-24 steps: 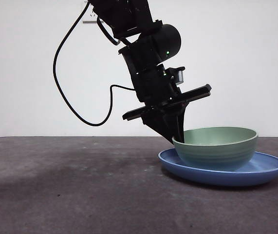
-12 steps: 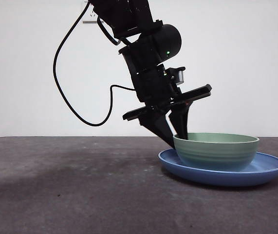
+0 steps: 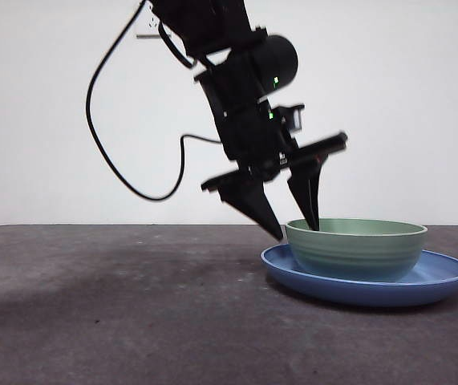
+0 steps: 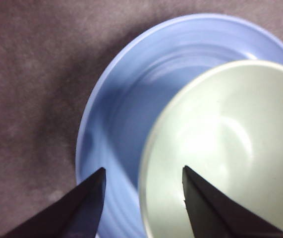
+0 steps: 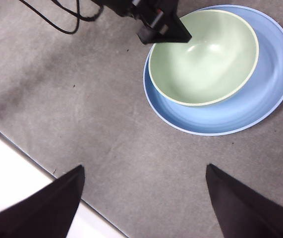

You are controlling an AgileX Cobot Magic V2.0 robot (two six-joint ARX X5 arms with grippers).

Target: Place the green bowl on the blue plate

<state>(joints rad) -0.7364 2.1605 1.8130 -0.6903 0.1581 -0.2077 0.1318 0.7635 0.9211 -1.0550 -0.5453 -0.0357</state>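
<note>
Blue plate [image 3: 365,282] flat on dark gray table [image 3: 116,313], right of centre in front view. Green bowl [image 3: 356,247] sits upright inside plate, set toward plate's left side; crescent of blue shows past bowl.

Left gripper [image 3: 293,228] just above bowl's left rim, jaws spread, gripping nothing. One jaw over bowl interior, other outside over plate; rim between them, no contact visible. Left arm leans in from upper left, black cable [image 3: 104,120] looping behind.

Right gripper [image 5: 143,198] high, well apart, jaws wide open, empty.
</note>
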